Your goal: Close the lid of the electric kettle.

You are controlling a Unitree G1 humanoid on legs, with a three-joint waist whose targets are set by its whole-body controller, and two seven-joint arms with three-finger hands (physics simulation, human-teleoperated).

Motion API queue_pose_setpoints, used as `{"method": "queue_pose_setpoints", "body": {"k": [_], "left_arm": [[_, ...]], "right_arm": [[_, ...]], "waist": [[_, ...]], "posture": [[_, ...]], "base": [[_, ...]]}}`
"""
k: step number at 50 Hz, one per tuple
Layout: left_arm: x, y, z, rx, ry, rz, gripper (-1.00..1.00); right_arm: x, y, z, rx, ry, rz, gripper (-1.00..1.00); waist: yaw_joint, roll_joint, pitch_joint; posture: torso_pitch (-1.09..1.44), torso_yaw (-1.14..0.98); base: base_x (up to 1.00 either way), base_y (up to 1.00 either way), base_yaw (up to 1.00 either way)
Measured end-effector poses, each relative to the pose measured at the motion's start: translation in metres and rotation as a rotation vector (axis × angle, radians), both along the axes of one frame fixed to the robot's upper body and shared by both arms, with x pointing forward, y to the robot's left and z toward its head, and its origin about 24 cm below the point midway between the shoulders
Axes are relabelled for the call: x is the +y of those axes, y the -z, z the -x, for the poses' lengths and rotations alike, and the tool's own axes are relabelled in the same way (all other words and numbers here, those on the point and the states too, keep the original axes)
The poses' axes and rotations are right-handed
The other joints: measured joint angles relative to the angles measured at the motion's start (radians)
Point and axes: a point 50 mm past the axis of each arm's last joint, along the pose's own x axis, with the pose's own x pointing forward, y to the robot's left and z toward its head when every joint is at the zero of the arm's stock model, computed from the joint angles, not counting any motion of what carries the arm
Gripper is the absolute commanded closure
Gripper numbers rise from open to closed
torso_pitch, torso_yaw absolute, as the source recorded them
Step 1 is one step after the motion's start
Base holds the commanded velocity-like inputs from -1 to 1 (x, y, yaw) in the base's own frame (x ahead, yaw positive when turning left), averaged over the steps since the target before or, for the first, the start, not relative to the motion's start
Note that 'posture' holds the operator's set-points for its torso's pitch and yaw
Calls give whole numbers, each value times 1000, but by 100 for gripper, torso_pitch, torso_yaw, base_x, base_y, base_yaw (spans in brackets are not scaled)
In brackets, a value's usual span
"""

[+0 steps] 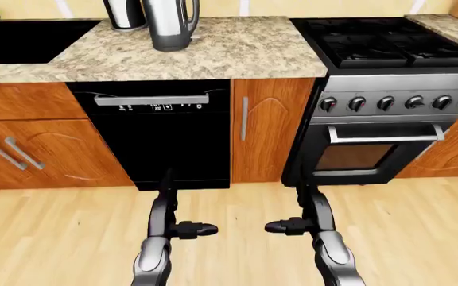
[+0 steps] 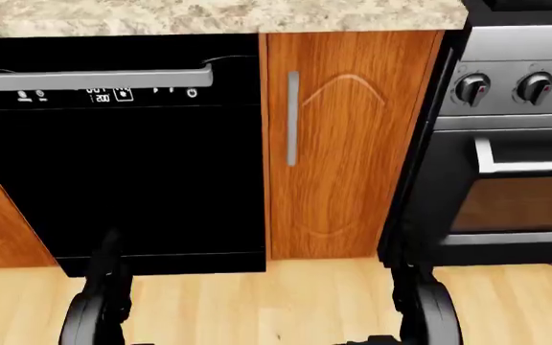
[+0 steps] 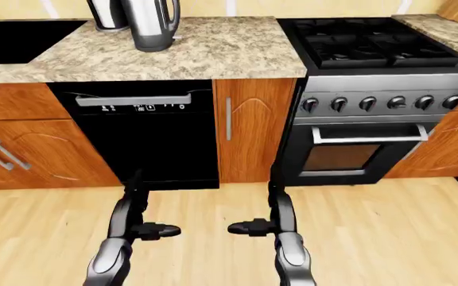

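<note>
With the electric kettle point(image 1: 170, 24) at the upper left on the countertop point(image 1: 237, 50), its lid cropped out, both the left hand point(image 1: 183, 228) and right hand point(image 1: 291, 226) hang low, empty, fingers apart, so the approach seemingly remains: step closer, then raise a hand.

I see a shiny metal kettle point(image 1: 170, 24) on speckled stone counter point(image 1: 237, 50), glossy black dishwasher point(image 1: 153, 137), wood floor point(image 1: 229, 232).

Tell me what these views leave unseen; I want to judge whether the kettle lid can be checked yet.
- Electric kettle: top and lid cut off by the upper edge in both eye views; absent from the head view.
- Second metal vessel: likewise cropped.
- Left hand, right hand: fingers too small and dark to read.
</note>
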Motion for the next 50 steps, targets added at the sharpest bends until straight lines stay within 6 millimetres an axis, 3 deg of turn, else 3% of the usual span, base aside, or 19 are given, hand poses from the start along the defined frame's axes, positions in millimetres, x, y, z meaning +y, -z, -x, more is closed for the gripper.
{"method": "queue_pose_setpoints", "body": {"k": [1, 3, 5, 7, 12, 20, 30, 35, 38, 40, 45, 50], "left_arm": [[0, -4, 0, -23, -5, 3, -100], [0, -18, -3, -117, -9, 9, -100], [-1, -20, -3, -145, -8, 12, -100], [-2, -15, 0, -121, -7, 13, -100], [-2, -9, 2, -94, -12, 6, -100], [0, -26, -9, -117, -53, 34, -100], [1, -109, -56, -163, -64, 118, -100], [-2, -142, -73, -190, -53, 45, -100], [6, -178, -91, -210, -79, 50, -100], [10, -209, -98, -249, -92, 23, -100], [13, -271, -92, -353, -110, 46, -100], [14, -304, -82, -387, -113, 56, -100]], "right_arm": [[0, -4, 0, -18, -7, -10, -100], [0, -19, -4, -100, -26, -21, -100], [3, -21, -4, -123, -42, -29, -100], [5, -15, -2, -97, -51, -32, -100], [4, -9, 1, -56, -53, -33, -100], [3, -25, -3, -100, -35, -24, -100], [-7, -112, -41, -245, 52, -35, -100], [-7, -148, -73, -262, 75, -23, -100], [-7, -176, -98, -254, 88, -11, -100], [-8, -194, -105, -269, 89, 32, -100], [-9, -263, -99, -440, 78, 100, -100], [-7, -296, -98, -486, 70, 127, -100]], "waist": [[-1, -4, -11], [6, -4, -61], [7, -10, -42], [7, -10, -53], [7, -5, -53], [9, -4, -65], [6, -3, -81], [4, -1, -70], [3, -2, -57], [6, -3, -53], [7, 2, -45], [2, 3, -43]], "posture": [[0, 0], [0, 0], [0, 0], [0, 0], [0, 0], [0, 0], [0, 0], [0, 0], [0, 0], [0, 0], [0, 0], [0, 0]], "base": [[0, 0, 0], [0, 0, 0], [0, 0, 0], [0, 0, 0], [0, 0, 0], [0, 0, 0], [0, 0, 0], [0, 0, 0], [0, 0, 0], [0, 0, 0], [0, 0, 0], [0, 0, 0]]}}
